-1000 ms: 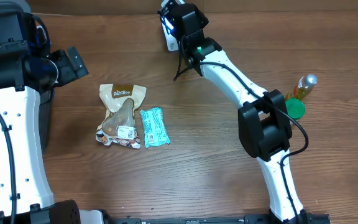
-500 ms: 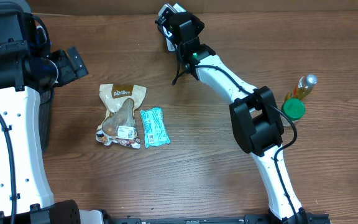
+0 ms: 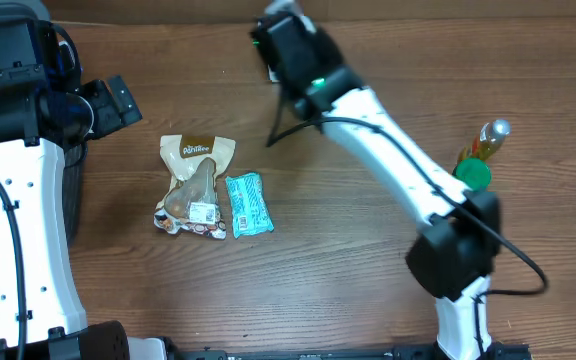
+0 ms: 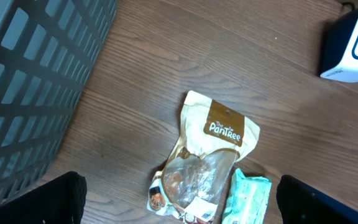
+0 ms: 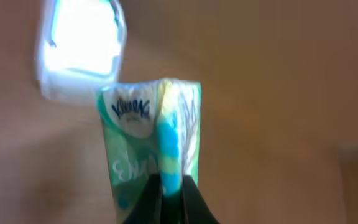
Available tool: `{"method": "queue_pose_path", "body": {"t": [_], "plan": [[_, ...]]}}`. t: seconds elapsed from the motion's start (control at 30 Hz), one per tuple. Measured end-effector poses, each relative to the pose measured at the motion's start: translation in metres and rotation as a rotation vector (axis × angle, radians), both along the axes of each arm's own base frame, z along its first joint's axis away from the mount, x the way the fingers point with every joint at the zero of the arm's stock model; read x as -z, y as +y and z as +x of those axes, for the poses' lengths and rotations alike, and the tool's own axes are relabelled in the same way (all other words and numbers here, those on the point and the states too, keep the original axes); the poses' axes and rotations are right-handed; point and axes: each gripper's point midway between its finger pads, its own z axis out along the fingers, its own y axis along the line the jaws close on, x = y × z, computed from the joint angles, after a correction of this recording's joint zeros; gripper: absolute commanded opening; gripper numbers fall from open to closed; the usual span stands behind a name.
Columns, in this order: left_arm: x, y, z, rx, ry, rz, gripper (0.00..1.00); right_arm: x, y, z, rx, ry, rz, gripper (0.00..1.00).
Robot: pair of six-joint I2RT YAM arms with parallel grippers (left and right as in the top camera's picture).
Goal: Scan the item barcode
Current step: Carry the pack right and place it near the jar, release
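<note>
My right gripper (image 5: 171,194) is shut on a green Kleenex tissue pack (image 5: 143,134), pinching its blue-striped edge. The pack stands upright just in front of the white barcode scanner (image 5: 79,50), which is blurred. In the overhead view the right gripper (image 3: 280,40) is at the table's far edge, motion-blurred. The scanner (image 4: 352,43) also shows at the top right of the left wrist view. My left gripper (image 4: 184,202) is open, high above a PanTree snack bag (image 4: 207,162), holding nothing.
The snack bag (image 3: 196,185) and a teal packet (image 3: 249,204) lie side by side left of the table's centre. A grey basket (image 4: 30,81) stands at the left. At the right are a yellow bottle (image 3: 490,138) and a green lid (image 3: 474,175).
The right arm's elbow has swung right and toward the near edge, blurring the arm, while its gripper has risen and moved the same way with the tissue pack. The left arm has not moved.
</note>
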Motion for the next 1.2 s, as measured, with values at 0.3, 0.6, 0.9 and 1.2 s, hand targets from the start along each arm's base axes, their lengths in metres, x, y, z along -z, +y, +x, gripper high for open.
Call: {"method": "queue_pose_path", "body": {"t": [0.3,0.6,0.9,1.2], "plan": [[0.0,0.0,0.0,0.0,0.0,0.0,1.0,0.108,-0.12,-0.083,0.448,0.582,0.258,0.04],[0.0,0.0,0.0,0.0,0.0,0.0,1.0,0.161,-0.172,-0.104,0.635,0.681,0.333,0.04],[0.0,0.0,0.0,0.0,0.0,0.0,1.0,0.172,-0.192,-0.097,0.686,0.638,0.359,0.65],[0.0,0.0,0.0,0.0,0.0,0.0,1.0,0.175,-0.158,-0.082,0.609,0.64,0.508,0.67]]}}
